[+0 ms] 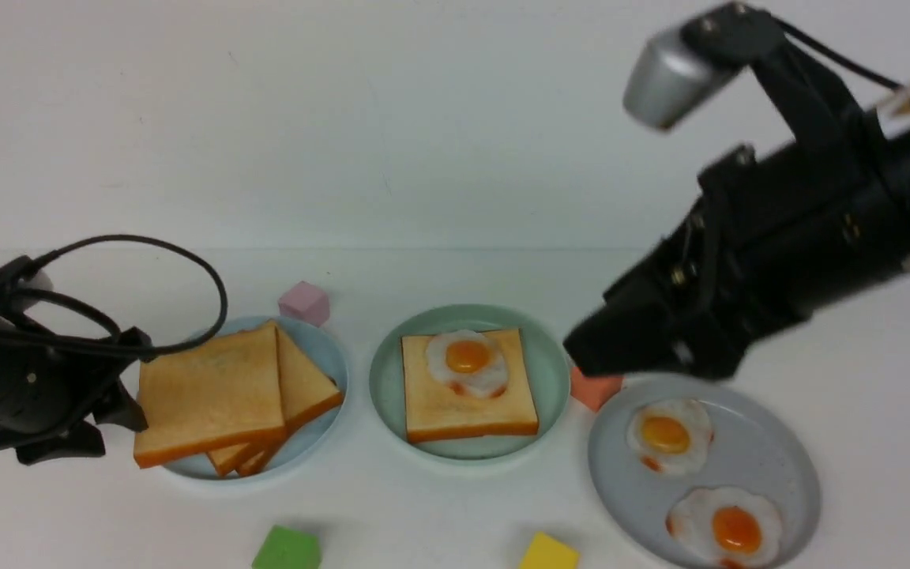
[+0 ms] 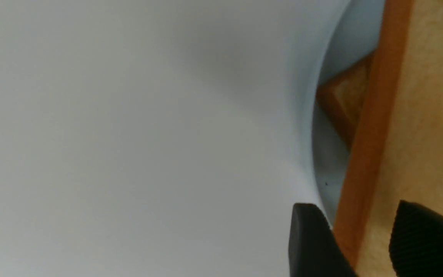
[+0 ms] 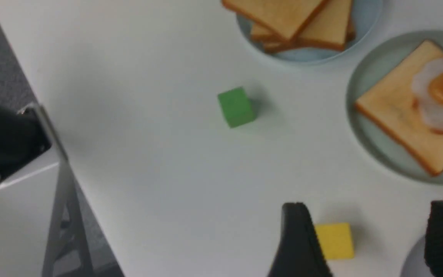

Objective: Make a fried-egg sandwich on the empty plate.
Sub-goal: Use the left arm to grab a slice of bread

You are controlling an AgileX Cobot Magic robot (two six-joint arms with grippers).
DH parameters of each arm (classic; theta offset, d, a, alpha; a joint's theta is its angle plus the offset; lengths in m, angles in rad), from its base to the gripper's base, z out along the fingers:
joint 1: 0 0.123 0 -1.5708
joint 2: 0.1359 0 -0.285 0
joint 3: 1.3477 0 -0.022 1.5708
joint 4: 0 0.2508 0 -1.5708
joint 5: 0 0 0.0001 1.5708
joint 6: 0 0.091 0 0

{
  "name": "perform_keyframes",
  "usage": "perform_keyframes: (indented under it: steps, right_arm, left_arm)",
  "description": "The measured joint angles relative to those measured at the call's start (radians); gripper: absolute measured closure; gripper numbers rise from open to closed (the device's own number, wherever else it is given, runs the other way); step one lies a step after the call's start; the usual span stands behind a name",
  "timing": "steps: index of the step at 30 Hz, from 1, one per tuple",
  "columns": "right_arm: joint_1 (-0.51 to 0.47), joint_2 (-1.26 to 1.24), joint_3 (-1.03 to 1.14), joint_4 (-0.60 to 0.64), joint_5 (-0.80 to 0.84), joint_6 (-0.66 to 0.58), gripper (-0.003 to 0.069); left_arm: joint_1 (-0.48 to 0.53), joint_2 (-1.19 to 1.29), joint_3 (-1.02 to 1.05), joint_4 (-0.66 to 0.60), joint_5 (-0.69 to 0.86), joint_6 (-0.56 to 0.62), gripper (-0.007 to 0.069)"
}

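Observation:
The mint-green plate (image 1: 384,371) in the middle holds one toast slice (image 1: 455,407) with a fried egg (image 1: 468,359) on top. More toast slices (image 1: 210,395) are stacked on the pale blue plate (image 1: 332,363) to its left. My left gripper (image 1: 119,427) sits low at that stack's left edge. In the left wrist view its fingers (image 2: 310,238) stand apart on either side of the top slice's orange crust (image 2: 363,154). My right gripper (image 1: 593,352) hangs open and empty above the table, between the mint plate and the grey plate.
A grey plate (image 1: 771,458) at the front right holds two fried eggs (image 1: 667,435). Small cubes lie about: pink (image 1: 304,303) behind the blue plate, orange (image 1: 593,389) under my right gripper, green (image 1: 287,549) and yellow (image 1: 550,553) near the front edge.

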Motion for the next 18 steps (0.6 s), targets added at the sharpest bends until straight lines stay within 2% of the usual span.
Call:
perform_keyframes:
  steps: [10,14,18]
  right_arm:
    - [0.003,-0.029,0.056,-0.012,0.036,-0.001,0.0214]
    - [0.003,-0.029,0.056,-0.012,0.040,-0.001,0.0214]
    - [0.005,-0.029,0.056,-0.012,0.040,-0.001,0.0215]
  left_arm:
    - [0.000,0.052,0.000,-0.212,-0.053,0.213,0.0402]
    - [0.000,0.052,0.000,-0.259,-0.064,0.273,0.0426]
    - [0.000,0.052,0.000,-0.299,-0.069,0.331,0.0494]
